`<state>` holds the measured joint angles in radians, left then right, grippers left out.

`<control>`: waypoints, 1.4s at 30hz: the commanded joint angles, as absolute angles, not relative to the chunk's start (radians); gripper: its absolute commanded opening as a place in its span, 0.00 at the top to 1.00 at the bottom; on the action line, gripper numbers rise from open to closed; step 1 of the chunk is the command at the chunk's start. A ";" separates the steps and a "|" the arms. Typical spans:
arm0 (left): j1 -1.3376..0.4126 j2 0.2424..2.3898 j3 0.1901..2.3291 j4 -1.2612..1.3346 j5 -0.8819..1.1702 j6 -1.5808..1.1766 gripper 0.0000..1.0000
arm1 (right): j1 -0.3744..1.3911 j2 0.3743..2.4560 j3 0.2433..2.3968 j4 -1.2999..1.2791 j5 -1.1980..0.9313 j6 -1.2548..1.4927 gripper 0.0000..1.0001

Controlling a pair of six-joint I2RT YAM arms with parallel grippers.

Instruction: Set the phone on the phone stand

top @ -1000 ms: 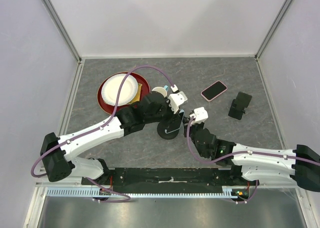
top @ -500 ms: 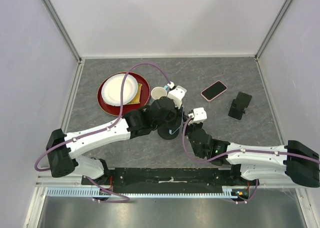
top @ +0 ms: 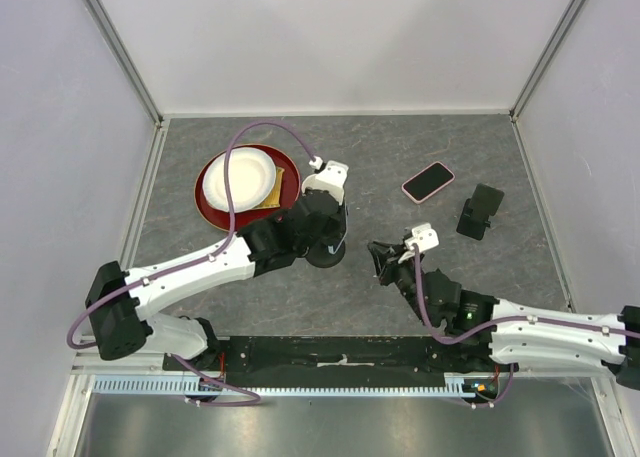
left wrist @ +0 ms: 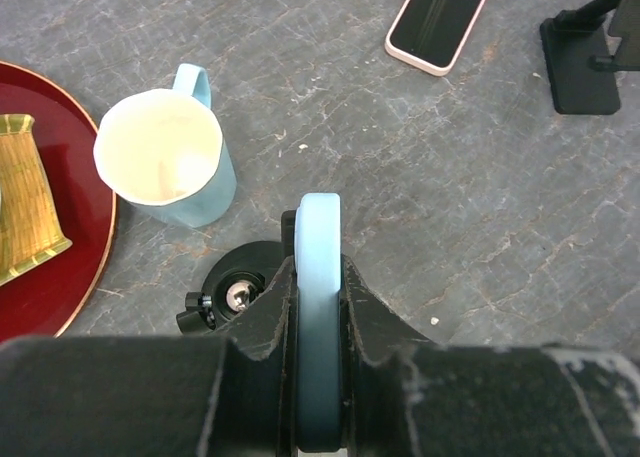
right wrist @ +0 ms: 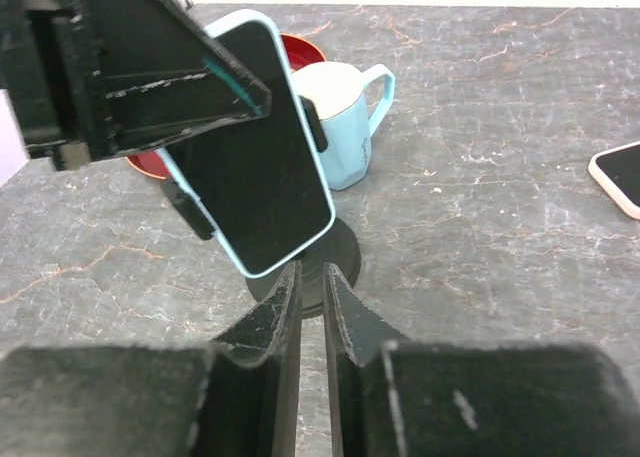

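Seating step in hand: light-blue phone [right wrist: 255, 142] clamped edge-on in left gripper [left wrist: 319, 297], seemingly between the cradle clips of the round black phone stand [right wrist: 340, 252]. Right gripper [right wrist: 311, 273] near the base, barely parted, empty. Next: confirm seating, then release gently.

1. You see the left gripper [left wrist: 320, 289] at the bottom edge, its jaws clamped on either side of a light-blue phone [left wrist: 320, 237] held edge-on.
2. Just left of the phone's edge, partly hidden by the jaws, sits a round black stand base [left wrist: 235, 282]; you cannot tell whether the phone touches it.
3. A light-blue mug [left wrist: 175, 172] stands upright just beyond the base, its handle pointing away from you.
4. A red tray [left wrist: 50, 287] fills the left edge, carrying a gold object [left wrist: 25, 212].
5. At the top, a pink-cased phone [left wrist: 440, 22] lies flat on the grey surface [left wrist: 430, 187], near a second black stand [left wrist: 585, 67] in the corner.
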<state>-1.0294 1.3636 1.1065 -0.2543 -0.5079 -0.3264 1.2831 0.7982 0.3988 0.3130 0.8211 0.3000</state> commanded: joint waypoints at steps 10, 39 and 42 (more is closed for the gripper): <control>-1.011 1.152 0.943 -0.425 -0.006 -0.135 0.98 | 0.855 0.724 0.393 0.189 -0.122 0.291 0.49; -1.005 0.790 0.747 -0.382 0.422 0.198 0.98 | 0.871 1.164 0.508 0.647 -0.786 0.193 0.20; -1.003 0.788 0.749 -0.377 0.425 0.195 0.98 | 0.891 1.192 0.523 0.647 -0.781 0.184 0.27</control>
<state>-1.0012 0.7879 0.7631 -0.3855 0.3550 0.1608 0.8654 1.1618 0.4683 0.5770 -0.7803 0.2222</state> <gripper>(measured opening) 0.181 0.777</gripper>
